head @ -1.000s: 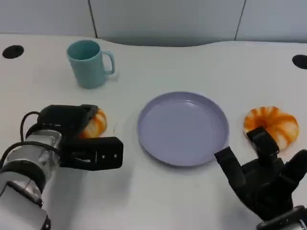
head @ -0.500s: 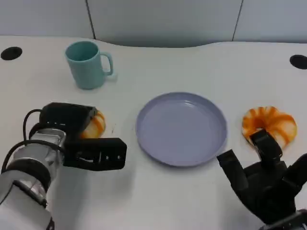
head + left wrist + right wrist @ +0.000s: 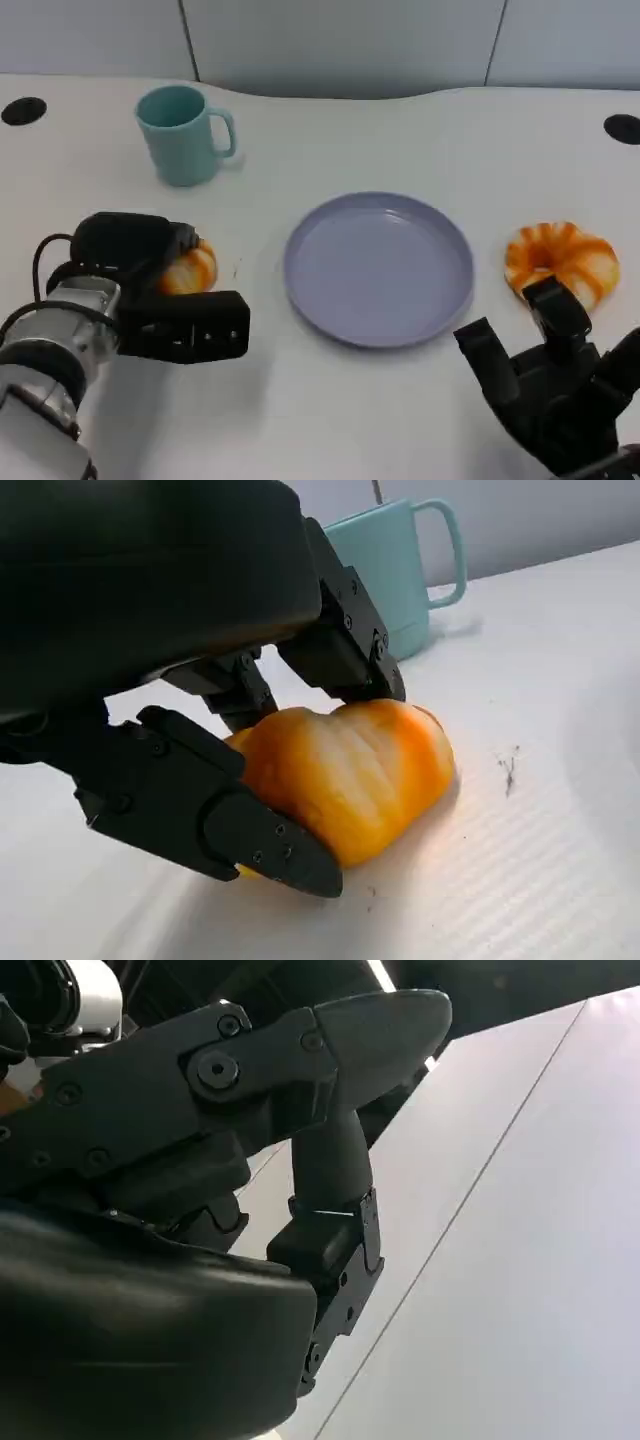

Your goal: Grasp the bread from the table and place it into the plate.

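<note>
The left hand (image 3: 160, 290) is closed around a bread roll (image 3: 345, 770) lying on the table (image 3: 400, 420) left of the purple plate (image 3: 378, 268); whether the grip is firm cannot quite be judged. The right hand (image 3: 555, 385) is held closed and empty near a second roll (image 3: 560, 258). A snug squeeze is wanted before lifting. Open table lies between roll and plate rim; the teal mug (image 3: 182, 133) stands well apart.
</note>
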Motion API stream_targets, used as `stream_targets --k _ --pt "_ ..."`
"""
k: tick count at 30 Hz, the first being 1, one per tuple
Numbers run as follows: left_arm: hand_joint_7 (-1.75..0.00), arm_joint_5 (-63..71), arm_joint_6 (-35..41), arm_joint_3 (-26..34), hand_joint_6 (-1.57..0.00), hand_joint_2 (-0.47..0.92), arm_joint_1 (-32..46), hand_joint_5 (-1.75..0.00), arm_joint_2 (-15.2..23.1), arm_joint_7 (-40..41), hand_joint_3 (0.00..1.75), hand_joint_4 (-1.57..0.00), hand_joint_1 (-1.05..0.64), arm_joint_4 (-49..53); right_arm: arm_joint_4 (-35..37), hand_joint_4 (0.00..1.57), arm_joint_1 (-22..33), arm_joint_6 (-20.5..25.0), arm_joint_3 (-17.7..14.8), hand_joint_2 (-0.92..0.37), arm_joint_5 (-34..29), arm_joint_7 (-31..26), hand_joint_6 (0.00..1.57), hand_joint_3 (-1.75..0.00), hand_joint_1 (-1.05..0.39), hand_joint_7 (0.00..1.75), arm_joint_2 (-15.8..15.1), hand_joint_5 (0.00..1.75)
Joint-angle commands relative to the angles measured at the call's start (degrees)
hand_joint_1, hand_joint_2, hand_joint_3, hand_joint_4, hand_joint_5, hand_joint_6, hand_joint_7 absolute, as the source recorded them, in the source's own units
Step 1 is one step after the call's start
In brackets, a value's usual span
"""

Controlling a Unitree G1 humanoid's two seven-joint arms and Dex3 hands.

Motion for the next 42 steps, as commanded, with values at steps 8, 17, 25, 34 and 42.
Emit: stream_targets --k 8,17,25,34,42 --pt "-0.04 -0.2 -15.7 3.8 -1.30 0.70 0.2 -0.21 12.1 14.5 0.00 -1.32 0.04 -12.9 3.1 0.90 -2.4 -1.1 -0.1 -0.92 -0.1 0.2 0.70 -0.07 -0.60 1.75 0.8 1.75" --pt "-0.01 -0.6 -19.6 6.1 -1.26 0.68 -1.3 -0.10 12.7 14.2 0.00 -1.33 0.07 -20.3 5.3 0.89 -4.4 -1.5 -0.5 -0.92 0.0 0.6 0.69 -0.07 -0.58 1.75 0.9 1.75" --pt "-0.01 1.5 -19.2 4.3 -1.27 0.68 -3.0 -0.08 8.6 14.7 0.00 -1.35 0.06 -18.4 5.2 0.89 -4.5 -1.8 -0.4 -0.92 -0.1 0.8 0.69 -0.06 -0.58 1.75 1.0 1.75" --pt "-0.01 7.0 -16.1 -3.6 -1.28 0.68 -8.4 -0.08 -6.0 17.5 0.00 -1.40 -0.03 -6.9 3.5 0.90 -3.1 -2.7 0.0 -0.92 0.2 0.4 0.69 -0.06 -0.59 1.75 1.7 1.75" --pt "-0.01 8.2 -15.6 -6.5 -1.30 0.69 -8.4 -0.12 -10.5 18.9 0.01 -1.45 -0.05 -3.0 2.4 0.90 -1.5 -4.6 0.8 -0.92 0.1 0.3 0.68 -0.08 -0.59 1.75 2.6 1.75"
